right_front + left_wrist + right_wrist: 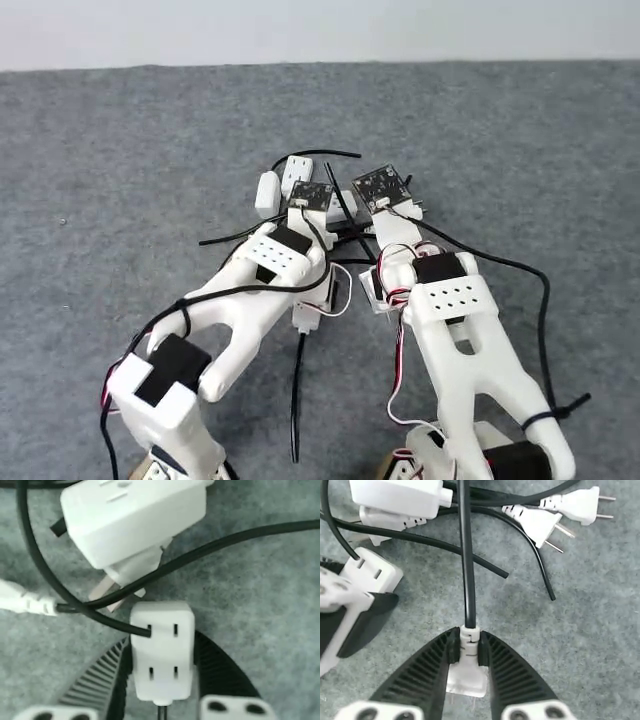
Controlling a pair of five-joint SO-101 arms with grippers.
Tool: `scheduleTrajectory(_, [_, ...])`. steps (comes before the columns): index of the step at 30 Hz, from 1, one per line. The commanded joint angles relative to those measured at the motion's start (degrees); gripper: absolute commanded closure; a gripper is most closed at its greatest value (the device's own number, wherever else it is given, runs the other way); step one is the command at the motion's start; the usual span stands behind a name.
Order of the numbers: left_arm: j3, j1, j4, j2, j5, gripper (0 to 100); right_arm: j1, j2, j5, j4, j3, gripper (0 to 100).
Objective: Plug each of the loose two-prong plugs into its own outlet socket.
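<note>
My left gripper (162, 647) is shut on a white outlet block (162, 675) with two pairs of slots facing up. A black cable (210, 547) lies across its far end. Just beyond sits a larger white outlet adapter (130, 520), tilted, with a separate plug's metal prongs toward the block. My right gripper (468, 641) is shut on a white two-prong plug (467, 672); its black cord (466, 555) runs straight away. Two loose white plugs (535, 525) (577, 502) lie on the carpet beyond. The left gripper with its outlet block (370, 570) is close beside the right one.
Grey carpet (120, 160) covers the table. Black cords (296, 400) tangle between and in front of both arms (270, 270) (455, 310). A white oval piece (267, 192) and a white socket block (297, 172) lie behind the grippers. Another white plug end (20, 600) lies near the left gripper.
</note>
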Motion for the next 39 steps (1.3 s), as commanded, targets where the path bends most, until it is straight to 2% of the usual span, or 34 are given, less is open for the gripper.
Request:
scheduleTrajectory(1, [-1.71,0.18,1.93,0.0,1.23,69,0.57,-2.24,-0.62,0.4,-0.53,99.0])
scheduleTrajectory(4, [-1.71,0.18,3.08,-1.23,-0.88,67,0.57,-2.24,-0.62,0.4,-0.53,99.0])
scheduleTrajectory(11, [5.93,0.09,3.08,-17.58,-7.38,74,0.57,-2.24,-0.62,0.4,-0.53,99.0])
scheduleTrajectory(13, [8.92,-0.18,2.99,-21.98,-11.25,78,0.57,-2.59,-0.62,0.57,-0.53,99.0])
scheduleTrajectory(16, [10.86,-4.22,3.08,-25.67,-14.95,89,0.48,-2.77,-0.35,2.51,-1.49,99.0])
scheduleTrajectory(19, [9.63,-9.85,2.73,-23.12,-17.41,99,-0.13,-3.21,-0.26,8.4,-6.68,99.0])
scheduleTrajectory(25, [3.56,-16.79,2.64,-10.9,-25.05,99,-2.07,-10.95,-0.09,15.52,-13.63,99.0])
scheduleTrajectory(29, [1.63,-17.05,3.52,-5.98,-37.27,99,-8.31,-17.27,-0.35,19.21,-14.24,99.0])
scheduleTrajectory(33, [2.59,-16.53,3.52,-6.59,-39.74,99,-13.49,-19.12,-0.62,19.47,-12.57,99.0])
scheduleTrajectory(35, [4.18,-15.47,3.43,-7.91,-42.55,99,-14.46,-19.12,-1.32,17.1,-10.73,99.0])
scheduleTrajectory(39, [7.16,-13.71,3.43,-11.6,-43.34,99,-14.55,-19.12,-2.2,13.05,-6.59,99.0])
